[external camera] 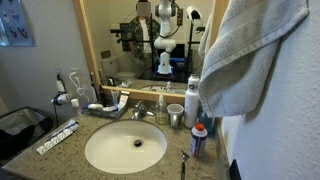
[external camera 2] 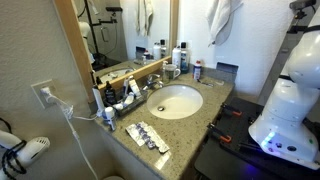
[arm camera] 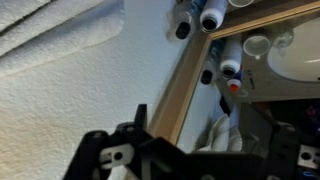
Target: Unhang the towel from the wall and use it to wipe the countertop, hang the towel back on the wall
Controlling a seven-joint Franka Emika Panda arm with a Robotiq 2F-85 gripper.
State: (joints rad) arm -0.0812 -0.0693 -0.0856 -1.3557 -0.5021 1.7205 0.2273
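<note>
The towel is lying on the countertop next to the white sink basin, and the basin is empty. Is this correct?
Not fully. The towel is not lying on the countertop; it hangs on the wall, as both exterior views show. The white sink basin is indeed empty.

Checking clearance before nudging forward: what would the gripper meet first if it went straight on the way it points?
The gripper would most likely meet the white wall first, just beside the mirror's wooden frame, judging by the wrist view. The towel hangs off that line. Depth is unclear.
</note>
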